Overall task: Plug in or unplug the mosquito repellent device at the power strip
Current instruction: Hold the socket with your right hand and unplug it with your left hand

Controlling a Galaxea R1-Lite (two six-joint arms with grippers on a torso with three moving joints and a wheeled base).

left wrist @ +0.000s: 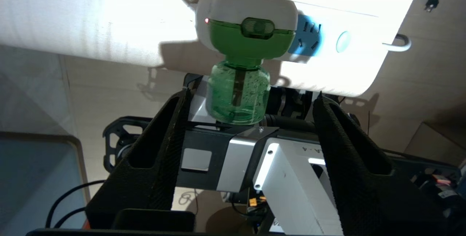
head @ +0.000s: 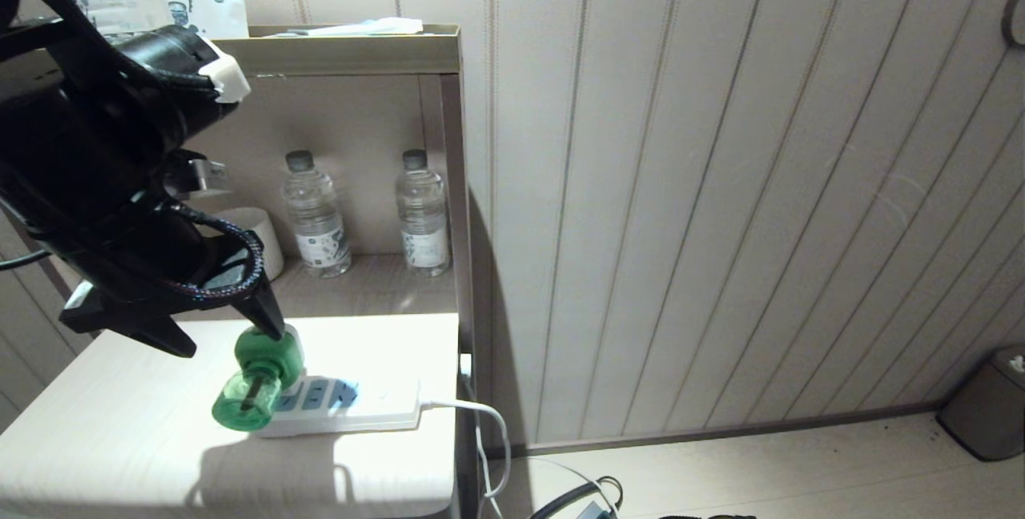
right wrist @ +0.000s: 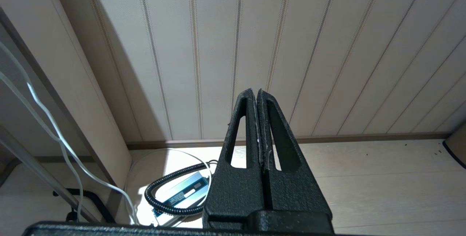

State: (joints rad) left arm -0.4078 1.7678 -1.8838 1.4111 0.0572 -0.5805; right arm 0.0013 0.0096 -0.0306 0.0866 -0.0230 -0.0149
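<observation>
The mosquito repellent device (head: 260, 375) sits at the left end of the power strip (head: 360, 407) on the white bedside table (head: 120, 423), its green bottle tilted toward me. In the left wrist view the device (left wrist: 247, 43) shows a white cap with a small red light, set against the power strip (left wrist: 327, 46). My left gripper (head: 227, 339) is open above it. In that view the gripper (left wrist: 251, 95) has one black finger on each side of the bottle, with a gap to each. My right gripper (right wrist: 257, 92) is shut and empty, hanging low over the floor and facing the wall.
Two clear water bottles (head: 316, 215) (head: 422, 211) and a white mug (head: 260, 239) stand on the shelf behind the table. The strip's white cable (head: 484, 423) drops off the table's right edge. A bin (head: 989, 403) stands at the far right on the floor.
</observation>
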